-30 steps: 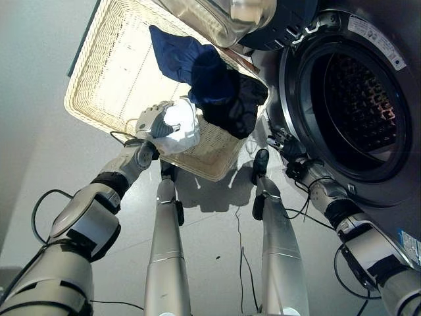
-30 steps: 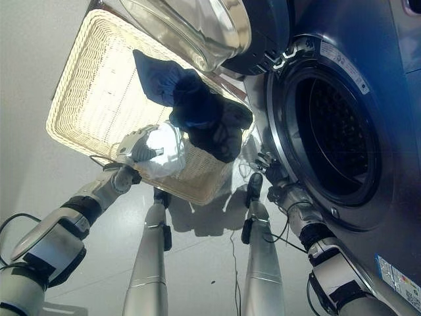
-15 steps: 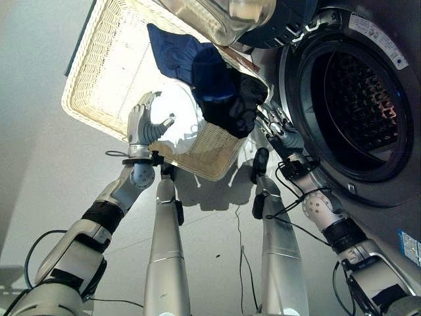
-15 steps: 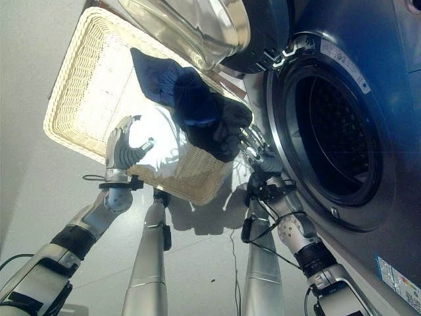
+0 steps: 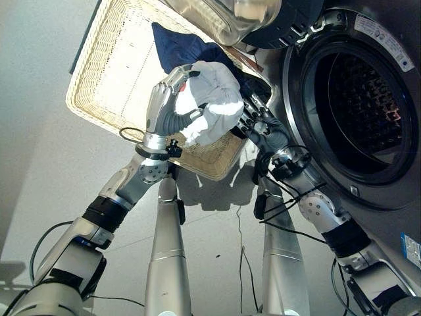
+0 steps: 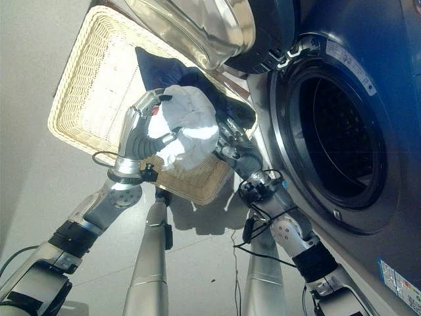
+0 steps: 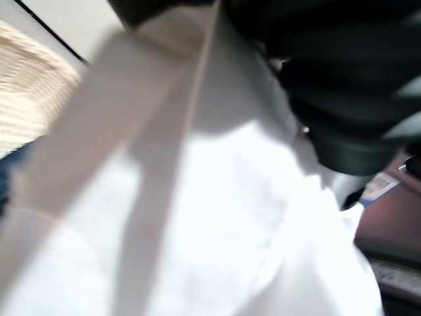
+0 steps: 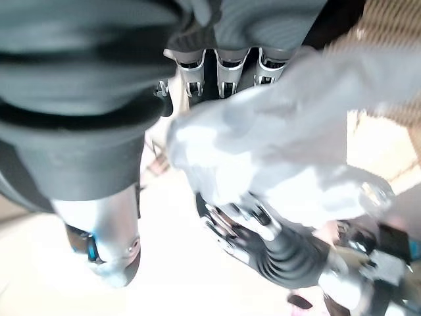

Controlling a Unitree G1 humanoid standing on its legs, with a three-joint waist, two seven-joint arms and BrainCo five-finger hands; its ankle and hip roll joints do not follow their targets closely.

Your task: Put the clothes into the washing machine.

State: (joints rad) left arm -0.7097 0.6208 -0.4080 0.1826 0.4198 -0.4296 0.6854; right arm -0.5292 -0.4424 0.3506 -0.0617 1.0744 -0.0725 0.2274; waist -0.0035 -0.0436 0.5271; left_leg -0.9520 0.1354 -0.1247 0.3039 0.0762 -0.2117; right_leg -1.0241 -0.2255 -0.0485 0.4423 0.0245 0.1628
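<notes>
You had the white garment (image 5: 212,100) bunched in the left hand (image 5: 166,112), fingers curled round it, above the wicker basket's (image 5: 105,72) near edge. The right hand (image 5: 258,125) touched it; I couldn't tell its grip. Being soft and light, it likely sagged, so hold mid-bundle.

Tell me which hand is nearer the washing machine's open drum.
Right. The right hand is beside the drum opening, against the white cloth bundle; the left hand grips it over the wicker basket.

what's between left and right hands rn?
The white garment, bunched: left hand curls round one side, right hand meets the other. Clearest in the left eye view.
</notes>
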